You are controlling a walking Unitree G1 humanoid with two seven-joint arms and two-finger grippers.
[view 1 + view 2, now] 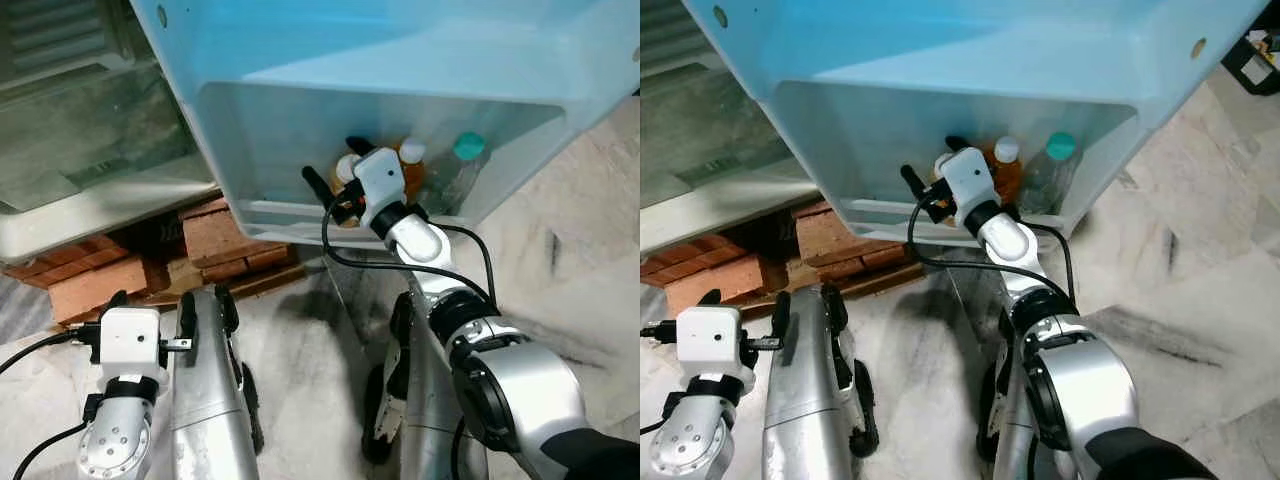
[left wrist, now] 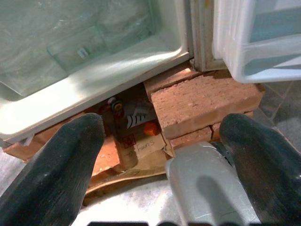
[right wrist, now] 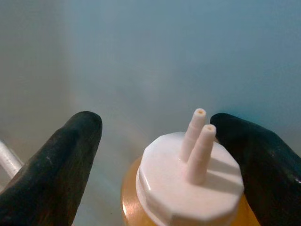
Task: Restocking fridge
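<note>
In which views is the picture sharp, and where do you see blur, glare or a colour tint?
Left eye view: strong blue tint on the fridge door, mostly sharp. Right wrist view: the white cap is fairly sharp, the black fingers are soft, the background is a hazy blue. Left wrist view: the bricks are sharp, with bright glare on the drawer.

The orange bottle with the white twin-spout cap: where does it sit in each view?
Left eye view: orange bottle in the fridge door shelf, by the right gripper.
Right eye view: in the same shelf, left of the white-capped bottle.
Right wrist view: cap up close, between the open fingers.
Left wrist view: not in it.
Shared landmark: the right gripper's black fingers.
</note>
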